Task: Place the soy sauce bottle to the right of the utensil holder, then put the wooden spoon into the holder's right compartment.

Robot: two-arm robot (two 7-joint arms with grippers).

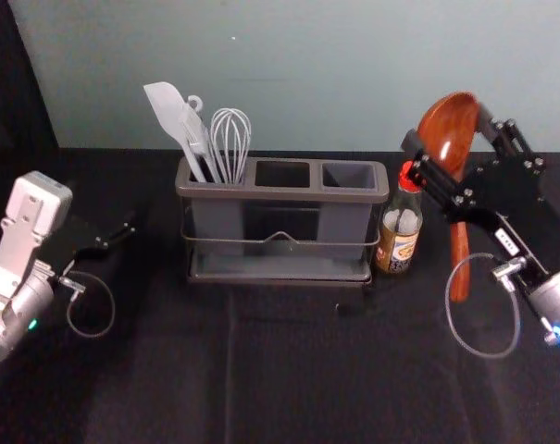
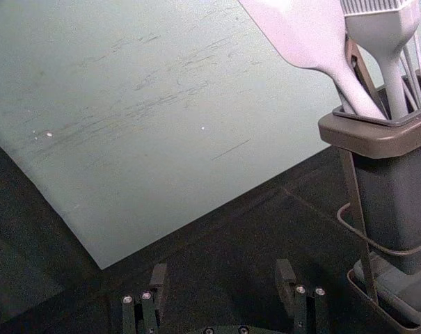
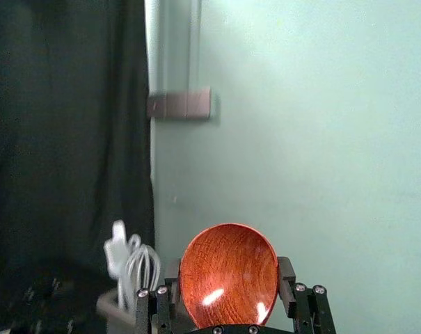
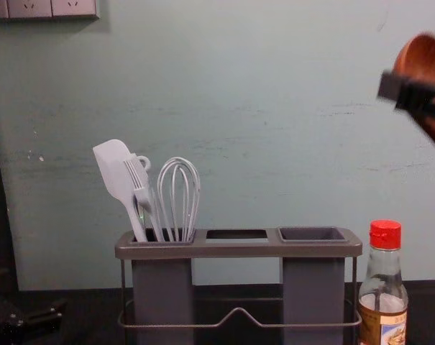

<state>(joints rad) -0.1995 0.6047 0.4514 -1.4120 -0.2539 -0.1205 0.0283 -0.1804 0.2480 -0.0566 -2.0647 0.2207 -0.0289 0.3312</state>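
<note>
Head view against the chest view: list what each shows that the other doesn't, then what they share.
Head view adds: the lower handle end of the spoon; the bottom tray of the holder.
Chest view adds: the wall sockets, upper left.
Both: the holder, spatula and whisk in its left compartment; the bottle at its right; the right gripper, raised at right, jaws on the spoon; the left gripper, off left.
</note>
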